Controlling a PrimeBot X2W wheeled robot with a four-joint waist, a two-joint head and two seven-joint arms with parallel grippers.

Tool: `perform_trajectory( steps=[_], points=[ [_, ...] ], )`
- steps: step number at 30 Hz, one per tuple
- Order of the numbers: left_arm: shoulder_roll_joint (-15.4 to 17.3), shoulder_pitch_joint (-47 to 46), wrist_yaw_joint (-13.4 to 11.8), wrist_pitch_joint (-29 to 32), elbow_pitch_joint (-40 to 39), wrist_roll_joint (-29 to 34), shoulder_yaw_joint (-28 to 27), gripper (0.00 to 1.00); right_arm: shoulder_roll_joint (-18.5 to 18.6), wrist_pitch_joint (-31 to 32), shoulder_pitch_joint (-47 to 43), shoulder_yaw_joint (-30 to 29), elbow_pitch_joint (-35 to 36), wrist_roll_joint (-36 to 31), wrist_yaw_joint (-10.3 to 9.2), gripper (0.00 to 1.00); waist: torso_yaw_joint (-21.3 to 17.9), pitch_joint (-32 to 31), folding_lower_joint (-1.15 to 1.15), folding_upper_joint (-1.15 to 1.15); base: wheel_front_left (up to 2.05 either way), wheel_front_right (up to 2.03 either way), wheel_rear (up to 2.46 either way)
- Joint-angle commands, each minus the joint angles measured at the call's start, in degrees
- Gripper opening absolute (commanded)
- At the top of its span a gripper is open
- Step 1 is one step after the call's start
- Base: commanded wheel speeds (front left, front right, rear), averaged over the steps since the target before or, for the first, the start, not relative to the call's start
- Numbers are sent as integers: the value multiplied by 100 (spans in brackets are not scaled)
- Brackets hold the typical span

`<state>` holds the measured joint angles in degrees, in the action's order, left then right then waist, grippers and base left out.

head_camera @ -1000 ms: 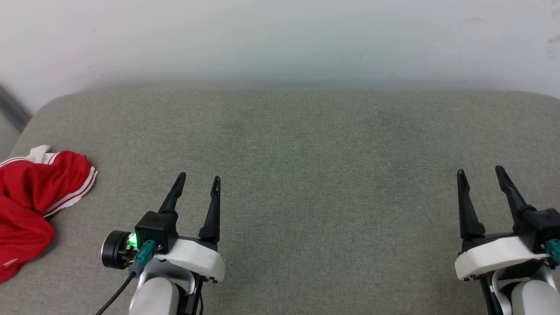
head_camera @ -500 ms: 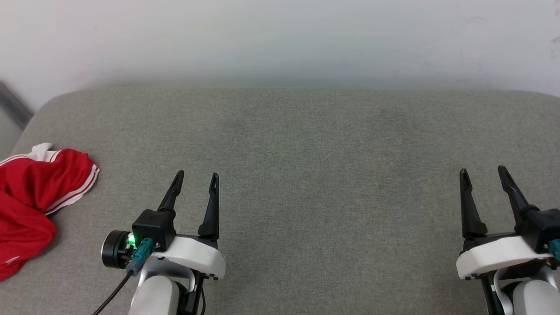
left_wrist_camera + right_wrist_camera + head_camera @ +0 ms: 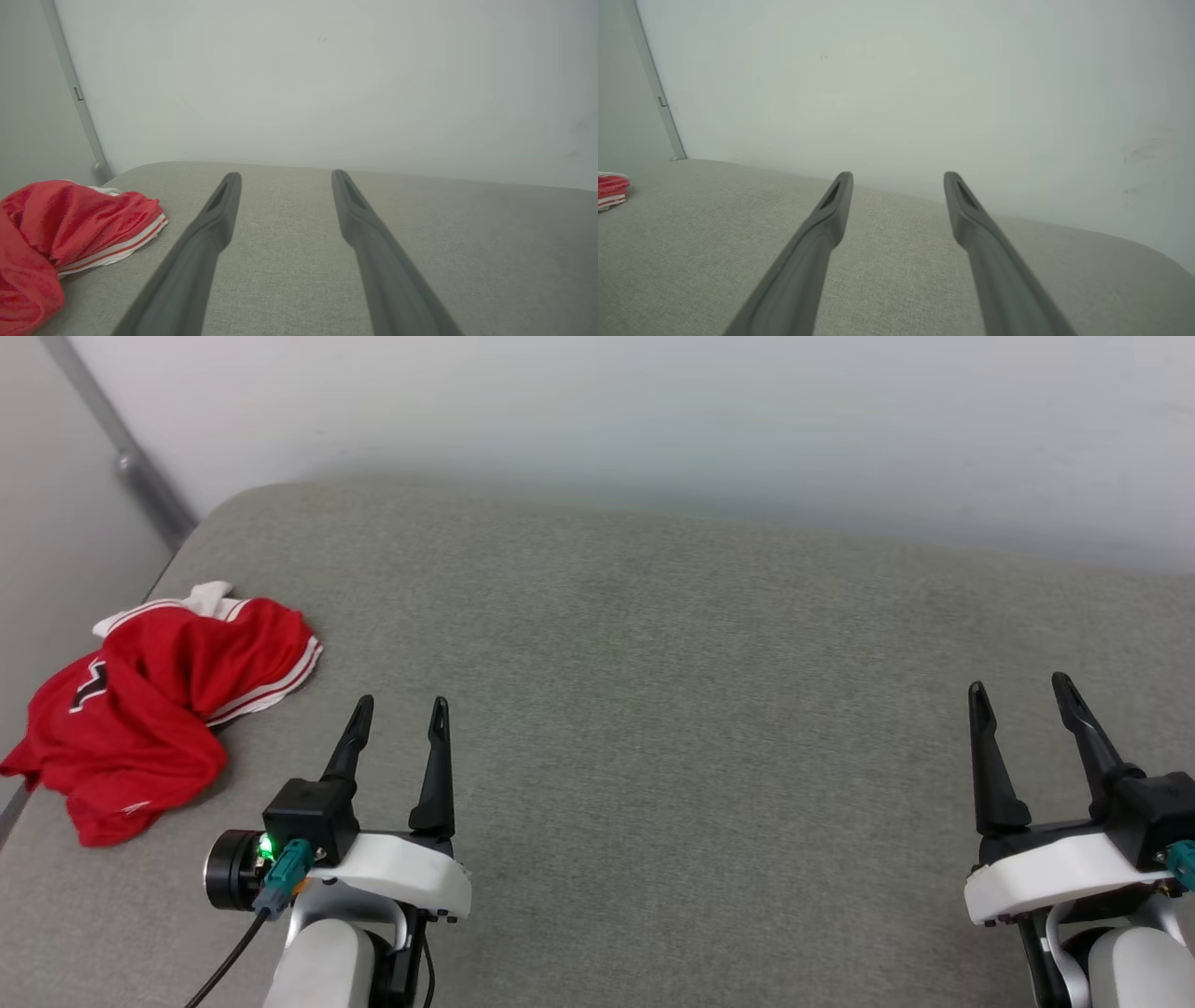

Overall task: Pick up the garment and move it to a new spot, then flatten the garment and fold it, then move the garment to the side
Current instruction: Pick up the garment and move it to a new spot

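Bare lab-like test space: grey upholstered platform against plain white wall, metal corner strip.

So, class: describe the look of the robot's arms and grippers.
Both the left gripper and right gripper have two long, tapering black fingers on a white wrist shell, on pale rounded forearms. The left wrist carries a black box with a green light, a teal connector and a black cable.
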<state>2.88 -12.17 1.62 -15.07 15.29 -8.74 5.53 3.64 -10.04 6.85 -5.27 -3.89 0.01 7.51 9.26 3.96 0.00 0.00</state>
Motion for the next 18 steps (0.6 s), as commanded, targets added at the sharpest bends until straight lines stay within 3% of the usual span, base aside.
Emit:
perform_trajectory(
  steps=[1,12,18],
  points=[
    [-1,-31,-26,-15,-7,-21,-37,100,16,39,-2,54,66,11,-4,100,363,37,0,0,0,0,0],
    [0,54,-201,-15,-124,-209,-158,100,95,179,-70,347,334,69,-4,100,1387,82,0,0,0,0,0],
    [-2,118,-247,-15,-178,-252,-266,100,105,226,-78,434,432,86,-4,100,1741,111,0,0,0,0,0]
  ],
)
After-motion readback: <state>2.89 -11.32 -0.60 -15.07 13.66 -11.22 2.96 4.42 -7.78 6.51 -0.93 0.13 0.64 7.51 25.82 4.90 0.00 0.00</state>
